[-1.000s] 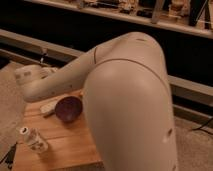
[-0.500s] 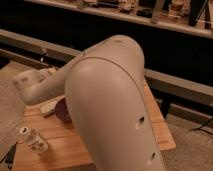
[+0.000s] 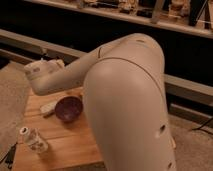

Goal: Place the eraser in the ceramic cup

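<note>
White moulded shell of the arm (image 3: pixel 125 100) fills centre and right. The elbow bulks toward the camera and the forearm runs out to eight o'clock. That reach carries the wrist to the table's far-left corner, and it screens the whole right half of the table.

Pale slatted wooden table (image 3: pixel 70 147), lower left. A grey rail (image 3: pixel 20 40) crosses behind it at twelve o'clock.

Dark purple bowl (image 3: pixel 68 108) sits upright near mid-table, just under the forearm in this view. Contents not made out.

Clear bottle (image 3: pixel 33 140) stands upright at seven o'clock from the bowl, well apart.

Whitish block (image 3: pixel 48 107) lies flat at nine o'clock from the bowl, just beside its rim.

Gripper (image 3: pixel 48 66) is at the forearm's end, eleven o'clock from the bowl, above or just past the table's far edge; cannot tell which. The claw is closed to a small gap. Whether anything is pinched in it cannot be told.

Eraser: not in sight on the bare wood. My guess is that it is either in the closed claw or hidden behind the arm. Ceramic cup: not in sight either, likely screened by the elbow. Until it shows, progress cannot be judged.
</note>
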You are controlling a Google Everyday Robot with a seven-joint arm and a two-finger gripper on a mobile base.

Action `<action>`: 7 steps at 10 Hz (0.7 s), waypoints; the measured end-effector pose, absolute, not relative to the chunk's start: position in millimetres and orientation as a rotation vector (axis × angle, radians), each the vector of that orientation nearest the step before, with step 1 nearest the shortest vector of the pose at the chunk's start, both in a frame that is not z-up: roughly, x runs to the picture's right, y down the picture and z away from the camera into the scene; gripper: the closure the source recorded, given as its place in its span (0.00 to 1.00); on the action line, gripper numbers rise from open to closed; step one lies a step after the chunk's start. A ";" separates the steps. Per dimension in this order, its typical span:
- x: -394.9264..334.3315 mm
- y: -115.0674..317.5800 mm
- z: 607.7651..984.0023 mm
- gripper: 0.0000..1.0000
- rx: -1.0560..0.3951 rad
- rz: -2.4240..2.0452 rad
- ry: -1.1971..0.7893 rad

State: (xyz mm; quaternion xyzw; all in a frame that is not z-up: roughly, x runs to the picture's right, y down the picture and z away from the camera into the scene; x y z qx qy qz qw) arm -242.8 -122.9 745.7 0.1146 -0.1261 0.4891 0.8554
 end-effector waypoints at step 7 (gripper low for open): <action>-242.1 -124.5 745.6 0.88 0.236 1.041 -0.275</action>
